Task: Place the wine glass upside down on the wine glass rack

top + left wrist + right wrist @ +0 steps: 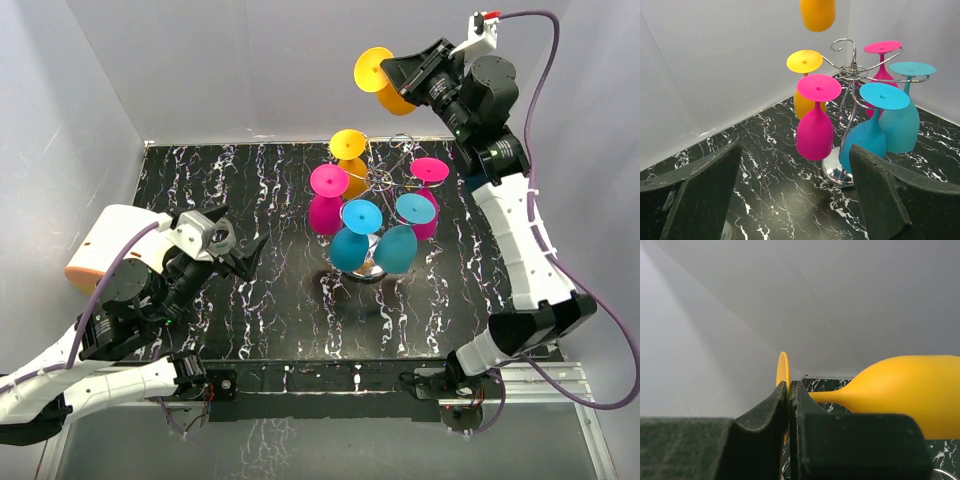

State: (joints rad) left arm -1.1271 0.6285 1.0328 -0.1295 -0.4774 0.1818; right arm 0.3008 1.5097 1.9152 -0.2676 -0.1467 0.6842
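Wine glass (pixel 384 84), your right gripper (pixel 404 72) is clenching its foot at twelve o'clock of the rack (pixel 386 180), your left gripper (pixel 240 258) is hanging released.

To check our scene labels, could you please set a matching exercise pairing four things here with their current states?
1. orange matte wine glass at the back right
2. left jaws
3. thin silver wire rack
4. bright pink wine glass nearest the left arm

A. open, empty
B. hanging upside down
C. clamped by its foot in the right jaws, aloft
D. standing on the black marbled table, five glasses hung on it

Pairs: 1-C, 2-A, 3-D, 4-B
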